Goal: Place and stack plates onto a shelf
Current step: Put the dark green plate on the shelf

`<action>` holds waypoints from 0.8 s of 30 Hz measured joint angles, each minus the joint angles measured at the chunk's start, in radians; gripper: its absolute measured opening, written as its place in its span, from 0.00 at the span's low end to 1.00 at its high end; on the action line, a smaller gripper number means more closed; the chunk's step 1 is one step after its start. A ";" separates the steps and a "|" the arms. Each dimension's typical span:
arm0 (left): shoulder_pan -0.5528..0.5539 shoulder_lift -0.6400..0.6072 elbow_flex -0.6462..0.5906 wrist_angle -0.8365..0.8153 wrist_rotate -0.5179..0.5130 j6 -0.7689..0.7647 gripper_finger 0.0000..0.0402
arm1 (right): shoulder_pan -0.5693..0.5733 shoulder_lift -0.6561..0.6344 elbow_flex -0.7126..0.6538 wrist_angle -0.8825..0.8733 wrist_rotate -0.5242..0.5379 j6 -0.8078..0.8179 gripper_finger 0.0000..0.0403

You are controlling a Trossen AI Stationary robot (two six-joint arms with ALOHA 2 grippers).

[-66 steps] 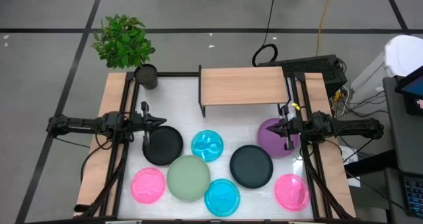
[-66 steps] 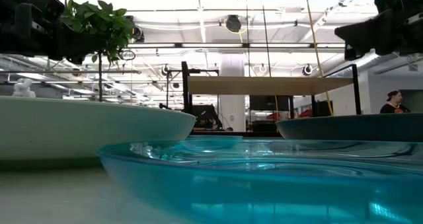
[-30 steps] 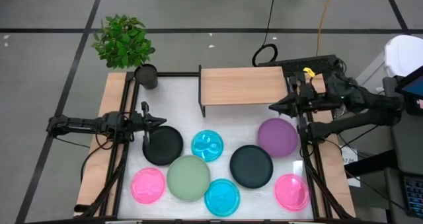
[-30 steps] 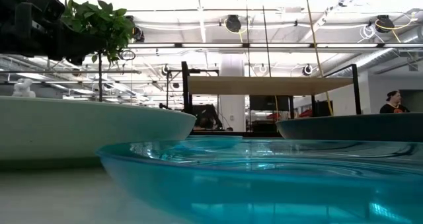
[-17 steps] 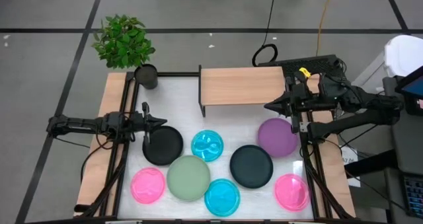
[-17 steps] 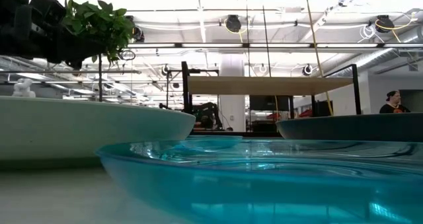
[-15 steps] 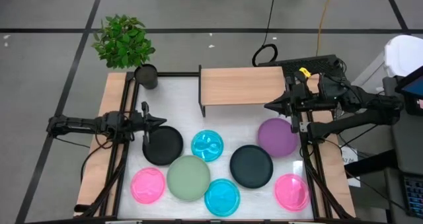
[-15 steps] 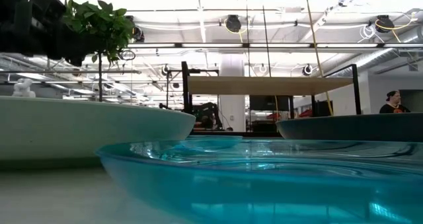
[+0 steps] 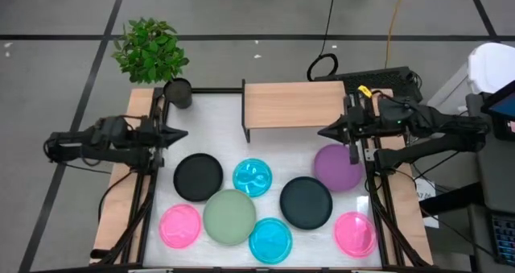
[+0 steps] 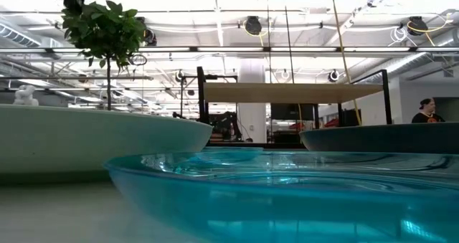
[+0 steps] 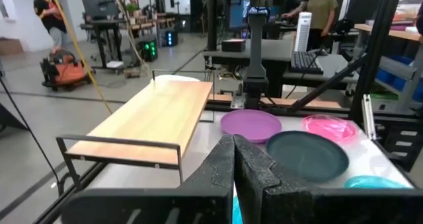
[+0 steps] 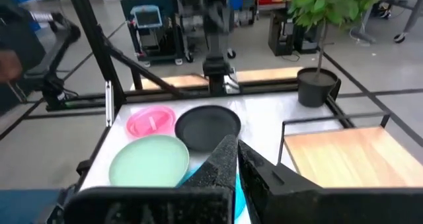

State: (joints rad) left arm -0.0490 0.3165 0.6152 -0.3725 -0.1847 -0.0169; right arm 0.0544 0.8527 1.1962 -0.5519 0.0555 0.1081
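The right gripper hangs with its fingers pressed together and nothing between them, just off the right end of the shelf and above the far edge of the purple plate. Half a second ago it sat almost in the same spot; it has crept only slightly toward the shelf. The bigger change is on the other side: the left gripper, also pinched shut and empty, has pulled back toward the desk's left edge and farther from the black plate, whose rim it overlapped before. Its arm has also lifted mostly out of the low view, where only a dark part of it shows now above the plant's leaves in that corner.

The shelf stands bare along the far edge of the desk, its light wood top carrying nothing. All the plates I can count lie flat on the white desk in front of it, none stacked. The purple one lies nearest the shelf's right end. A second dark plate sits just beside it toward the near edge, with a pink plate at the near right corner. A cyan plate lies mid-desk between the two dark ones, the sage green plate touches or overlaps its neighbours below that, another cyan plate sits at the near edge, and a second pink plate lies near the left corner. A potted plant stands at the far left corner.
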 joint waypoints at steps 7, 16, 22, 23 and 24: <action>0.000 0.188 0.261 -0.118 0.001 0.001 0.01 | 0.000 -0.001 -0.077 -0.003 -0.006 0.037 0.00; 0.000 0.411 0.408 -0.211 0.115 0.012 0.01 | 0.045 -0.001 -0.251 0.007 -0.056 0.153 0.00; -0.013 0.536 0.407 -0.239 0.133 0.011 0.01 | 0.152 0.030 -0.346 0.029 -0.003 0.271 0.00; -0.017 0.554 0.407 -0.232 0.133 0.011 0.01 | 0.176 0.043 -0.351 0.022 0.000 0.291 0.00; -0.022 0.571 0.407 -0.223 0.133 0.011 0.01 | 0.200 0.058 -0.353 0.013 0.000 0.309 0.00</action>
State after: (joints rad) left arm -0.0708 0.8876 1.0218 -0.5954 -0.0515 -0.0060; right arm 0.2544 0.9110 0.8433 -0.5387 0.0555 0.4170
